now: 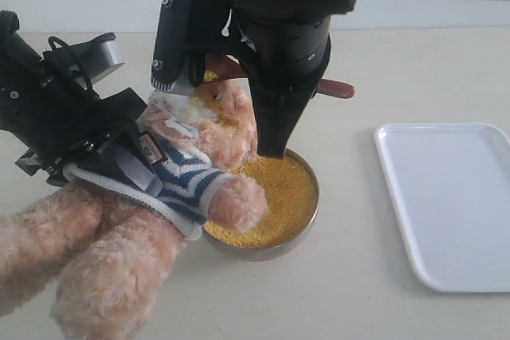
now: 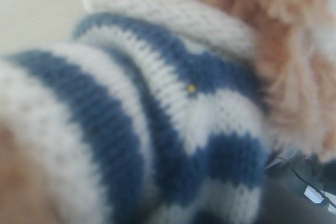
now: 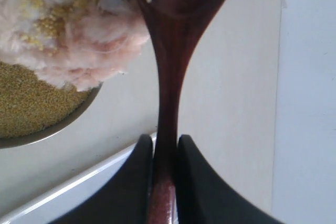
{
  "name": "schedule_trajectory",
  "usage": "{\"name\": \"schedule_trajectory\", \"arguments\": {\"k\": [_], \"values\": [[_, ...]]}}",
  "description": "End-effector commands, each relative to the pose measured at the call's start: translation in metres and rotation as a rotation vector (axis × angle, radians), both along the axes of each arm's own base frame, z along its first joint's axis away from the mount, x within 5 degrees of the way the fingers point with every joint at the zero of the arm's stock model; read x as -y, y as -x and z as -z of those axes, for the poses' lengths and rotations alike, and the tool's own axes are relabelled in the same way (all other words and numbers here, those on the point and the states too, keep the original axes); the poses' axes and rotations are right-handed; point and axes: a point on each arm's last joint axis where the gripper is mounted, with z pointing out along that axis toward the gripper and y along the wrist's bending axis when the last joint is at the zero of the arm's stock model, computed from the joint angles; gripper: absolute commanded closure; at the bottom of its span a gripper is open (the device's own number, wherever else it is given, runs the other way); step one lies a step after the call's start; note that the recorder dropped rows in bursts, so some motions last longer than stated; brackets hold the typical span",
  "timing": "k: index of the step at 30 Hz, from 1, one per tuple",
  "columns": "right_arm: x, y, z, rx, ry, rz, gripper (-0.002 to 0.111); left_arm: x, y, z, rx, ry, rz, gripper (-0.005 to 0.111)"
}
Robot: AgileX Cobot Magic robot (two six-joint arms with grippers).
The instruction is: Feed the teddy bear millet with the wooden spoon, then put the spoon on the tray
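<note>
**Right tool has the spoon at the bear's face: finish the feed gently**

Your right tool is clamped narrow on the handle of the spoon. The spoon's bowl is up against the bear's face with a little millet in it. Your left tool grips the bear round its striped shirt and leans it over the bowl, which sits on the bench.

Grains already cling to the fur around the muzzle, so the feed looks nearly done. Tip the spoon slowly and only slightly, and aim at the mouth, not the cheek. Hold the bear's head over the bowl so that stray grain drops back in. Do not press into the plush, since the bear could twist in the left grip.

The tray lies well apart to the right. Level the spoon before you carry it there.
</note>
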Motion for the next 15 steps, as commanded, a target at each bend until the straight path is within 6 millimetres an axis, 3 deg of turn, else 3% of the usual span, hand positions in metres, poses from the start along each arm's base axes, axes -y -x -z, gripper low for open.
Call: {"name": "schedule_trajectory", "arguments": {"k": [1, 15], "values": [[0.0017, -0.0023, -0.0035, 0.024, -0.003, 0.018, 0.109, 0.0027, -0.0002, -0.0037, -0.003, 0.023, -0.012, 0.103], [0.0025, -0.0018, -0.0036, 0.025, 0.010, 0.024, 0.109, 0.0027, -0.0002, -0.0037, -0.003, 0.023, -0.012, 0.103]]}}
